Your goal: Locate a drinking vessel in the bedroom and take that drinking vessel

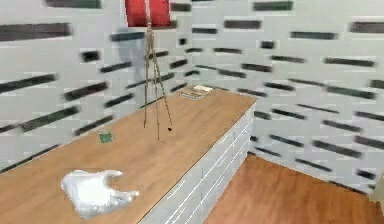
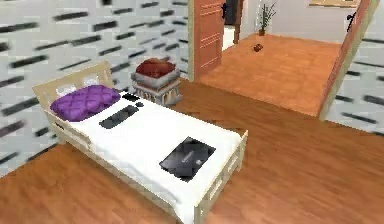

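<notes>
BEDROOM SEARCH: In the forward view, a long wooden surface on white drawers runs from 7 o'clock toward 1 o'clock, set close along the patterned wall, probably to leave the floor at 4 o'clock free. A crumpled white thing lies at its near end, at 7 o'clock. A small green thing sits by the wall-side edge at 9 o'clock. A tripod lamp with a red shade appears to stand mid-surface, its legs spread for balance. A flat thing rests at the far end, at 12 o'clock.

In the arm side view, a bed lies aslant, with its head toward the wall at 10 o'clock. A purple pillow lies at the head, a dark slab lies near the foot at 6 o'clock, and a dark bar lies mid-sheet. A nightstand carrying a red cushion stands just beside the head, likely for easy reach from the pillow. A doorway at 1 to 2 o'clock gives onto a room with a plant.

Where the drinking vessel stands cannot be told; the small green thing is the likeliest lead, though it is too small to name. The gripper's state cannot be told.
</notes>
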You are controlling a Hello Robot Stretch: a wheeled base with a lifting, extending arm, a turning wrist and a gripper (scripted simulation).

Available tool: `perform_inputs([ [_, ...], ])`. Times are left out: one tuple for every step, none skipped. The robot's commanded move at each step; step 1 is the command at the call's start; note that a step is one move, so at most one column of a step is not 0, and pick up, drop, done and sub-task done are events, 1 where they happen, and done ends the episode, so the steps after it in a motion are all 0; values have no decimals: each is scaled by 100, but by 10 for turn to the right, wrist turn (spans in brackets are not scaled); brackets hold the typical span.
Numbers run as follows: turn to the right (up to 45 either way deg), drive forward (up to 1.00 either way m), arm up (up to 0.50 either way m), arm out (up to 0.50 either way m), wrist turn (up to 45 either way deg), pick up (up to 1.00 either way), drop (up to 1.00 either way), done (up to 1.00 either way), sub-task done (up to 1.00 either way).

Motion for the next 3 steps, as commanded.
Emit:
perform_inputs([
  [-450,0,0,0,0,0,0,0,0],
  [-450,0,0,0,0,0,0,0,0],
  [-240,0,0,0,0,0,0,0,0],
])
